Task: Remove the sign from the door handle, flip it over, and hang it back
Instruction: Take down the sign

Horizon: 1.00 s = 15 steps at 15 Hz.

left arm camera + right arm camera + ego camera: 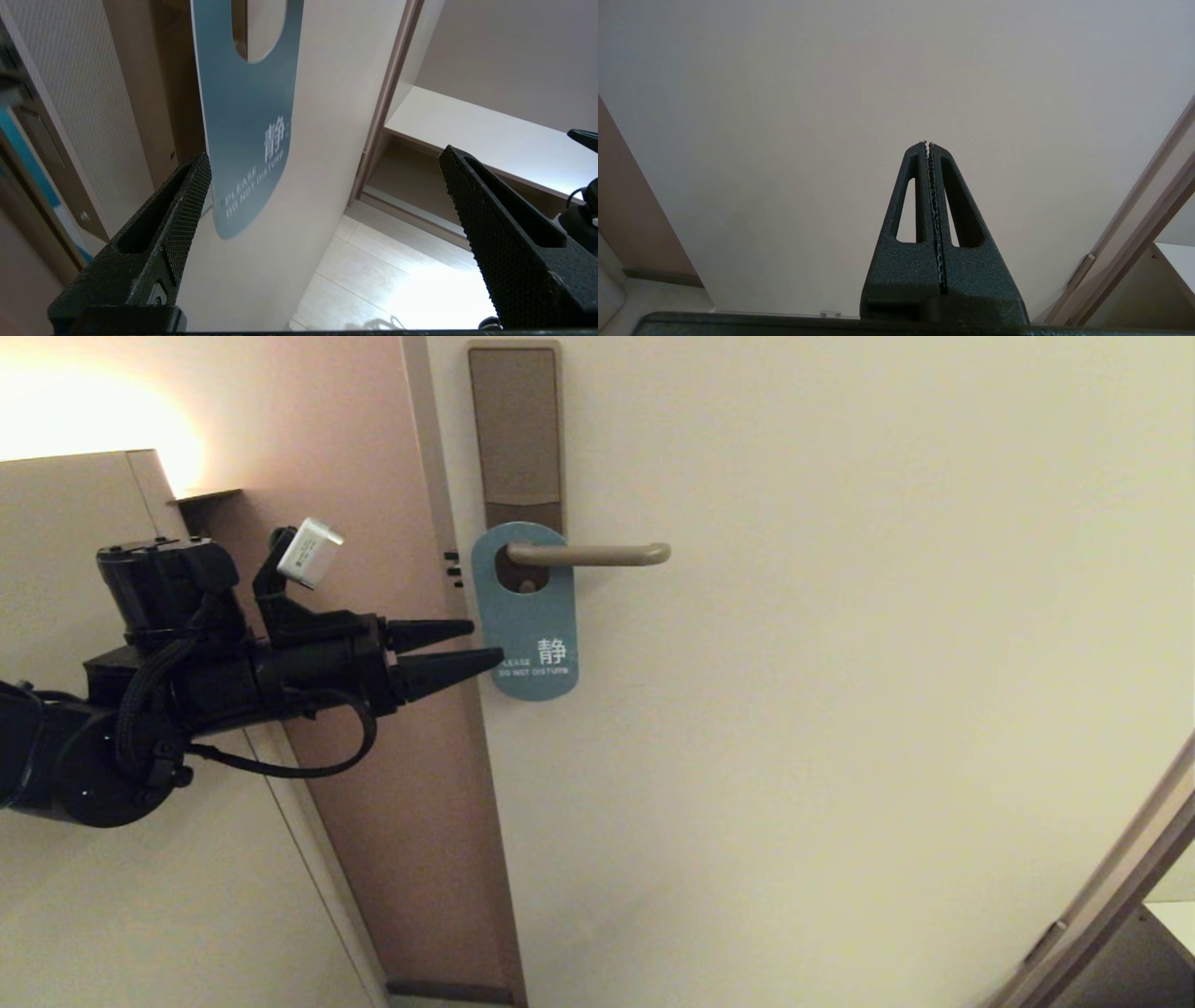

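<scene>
The sign, teal "DO NOT DISTURB" side out, hangs on the handle against the door, with the left gripper spread wide at its lower left edge, while the right gripper sits parked, pressed shut on nothing.

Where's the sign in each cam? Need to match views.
Head view: the sign hangs on the door handle, teal side out, beside the open left gripper.
Left wrist view: sign just past one finger.
Right wrist view: not in it.
Shared landmark: the cream door.
</scene>
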Available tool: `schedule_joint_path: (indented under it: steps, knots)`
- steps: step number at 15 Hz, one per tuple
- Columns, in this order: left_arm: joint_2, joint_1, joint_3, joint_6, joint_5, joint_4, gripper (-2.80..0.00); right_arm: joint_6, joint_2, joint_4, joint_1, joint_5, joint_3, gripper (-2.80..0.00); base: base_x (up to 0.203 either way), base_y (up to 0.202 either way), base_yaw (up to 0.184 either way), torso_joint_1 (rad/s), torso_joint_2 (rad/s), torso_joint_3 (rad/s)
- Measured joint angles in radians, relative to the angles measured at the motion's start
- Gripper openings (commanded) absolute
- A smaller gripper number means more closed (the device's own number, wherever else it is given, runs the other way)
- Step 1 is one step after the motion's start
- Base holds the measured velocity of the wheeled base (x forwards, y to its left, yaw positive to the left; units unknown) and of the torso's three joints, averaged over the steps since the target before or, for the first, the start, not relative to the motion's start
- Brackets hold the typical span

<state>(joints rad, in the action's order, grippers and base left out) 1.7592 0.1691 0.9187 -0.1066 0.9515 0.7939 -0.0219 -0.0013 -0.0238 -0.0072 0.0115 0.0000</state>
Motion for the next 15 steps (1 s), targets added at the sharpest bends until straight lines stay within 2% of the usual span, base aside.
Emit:
schedule_joint_path:
  steps: [4, 15]
  knots:
    - [0.001, -0.002, 0.001, 0.000, 0.025, 0.009, 0.00, 0.000, 0.000, 0.000, 0.000, 0.000, 0.000, -2.80, 0.000, 0.000, 0.000, 0.000, 0.00, 0.000]
    - [-0.012, -0.002, 0.003, -0.001, 0.028, 0.010, 0.00, 0.000, 0.000, 0.000, 0.000, 0.000, 0.000, -2.80, 0.000, 0.000, 0.000, 0.000, 0.00, 0.000]
